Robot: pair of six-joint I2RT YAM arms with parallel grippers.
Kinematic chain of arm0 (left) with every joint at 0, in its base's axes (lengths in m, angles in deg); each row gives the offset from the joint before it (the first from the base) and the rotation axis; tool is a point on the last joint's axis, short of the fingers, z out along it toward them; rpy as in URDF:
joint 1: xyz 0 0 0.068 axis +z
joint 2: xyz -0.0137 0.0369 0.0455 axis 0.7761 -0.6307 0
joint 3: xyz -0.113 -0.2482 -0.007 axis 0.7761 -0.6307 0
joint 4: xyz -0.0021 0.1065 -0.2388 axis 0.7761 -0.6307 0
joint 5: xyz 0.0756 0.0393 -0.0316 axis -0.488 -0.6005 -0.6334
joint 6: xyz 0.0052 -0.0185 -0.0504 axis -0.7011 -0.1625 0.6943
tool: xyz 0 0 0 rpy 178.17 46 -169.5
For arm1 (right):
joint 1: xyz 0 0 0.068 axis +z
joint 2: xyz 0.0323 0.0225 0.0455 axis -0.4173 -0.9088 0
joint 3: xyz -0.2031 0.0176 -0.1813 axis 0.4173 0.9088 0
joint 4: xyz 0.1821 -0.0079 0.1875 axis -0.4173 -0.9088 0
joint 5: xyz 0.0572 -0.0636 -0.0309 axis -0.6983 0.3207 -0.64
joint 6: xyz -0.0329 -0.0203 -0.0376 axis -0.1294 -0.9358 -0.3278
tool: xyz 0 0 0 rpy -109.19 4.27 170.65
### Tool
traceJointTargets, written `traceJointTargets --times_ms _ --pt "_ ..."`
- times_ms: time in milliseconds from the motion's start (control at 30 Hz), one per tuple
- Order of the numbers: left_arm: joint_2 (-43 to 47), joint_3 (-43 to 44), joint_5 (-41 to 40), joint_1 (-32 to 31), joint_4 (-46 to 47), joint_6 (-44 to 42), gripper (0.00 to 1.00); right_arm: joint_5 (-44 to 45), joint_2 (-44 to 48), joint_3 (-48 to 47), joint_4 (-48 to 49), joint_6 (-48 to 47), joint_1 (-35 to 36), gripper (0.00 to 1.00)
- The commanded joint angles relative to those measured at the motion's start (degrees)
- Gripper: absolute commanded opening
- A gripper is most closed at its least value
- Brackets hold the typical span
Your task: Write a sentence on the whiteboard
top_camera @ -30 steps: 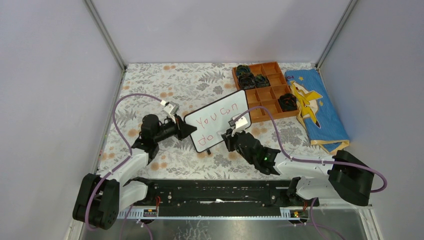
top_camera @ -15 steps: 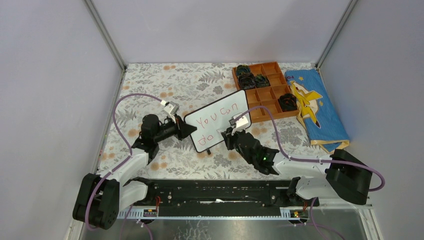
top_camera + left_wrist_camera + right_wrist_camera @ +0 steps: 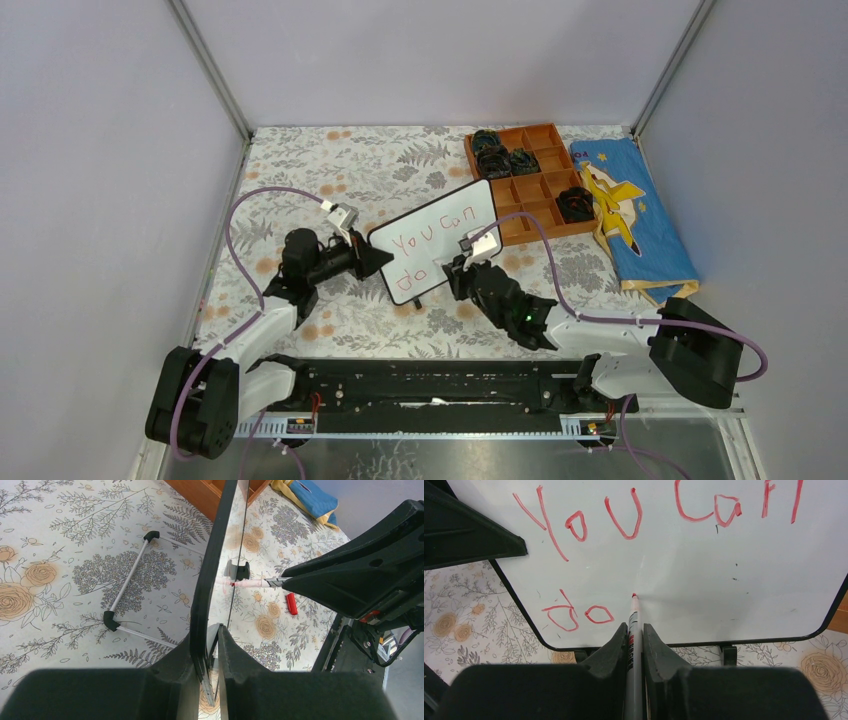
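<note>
Whiteboard [image 3: 435, 240] tilted at middle of table [image 3: 300, 170], left edge pinched in left claw [image 3: 378, 261]. Right claw [image 3: 635, 629] clamped on marker [image 3: 633, 617], tip beside "do". Sentence [image 3: 626, 537] unfinished; next letters want light, even pressure, board held rigid.

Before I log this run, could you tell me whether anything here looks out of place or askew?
A small red piece, probably a marker cap, lies loose on the tablecloth near the whiteboard. The whiteboard itself stands diagonal to the tablecloth's edges, with the left end effector clamped on its edge.
</note>
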Motion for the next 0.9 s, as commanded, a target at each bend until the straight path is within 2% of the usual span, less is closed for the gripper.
traceJointTargets --times_ms 0,300,867 --pt "-1.0 -0.3 -5.5 0.0 -5.1 -5.9 0.13 0.7 0.5 1.3 1.9 1.3 -0.3 0.0" --pt "-1.2 -0.3 -5.5 0.0 -5.1 -5.9 0.13 0.1 1.3 2.7 1.7 2.0 -0.3 0.0" --pt "-1.0 -0.4 -5.5 -0.1 -5.2 -5.9 0.13 5.4 3.6 2.0 -1.6 2.6 -0.4 0.0"
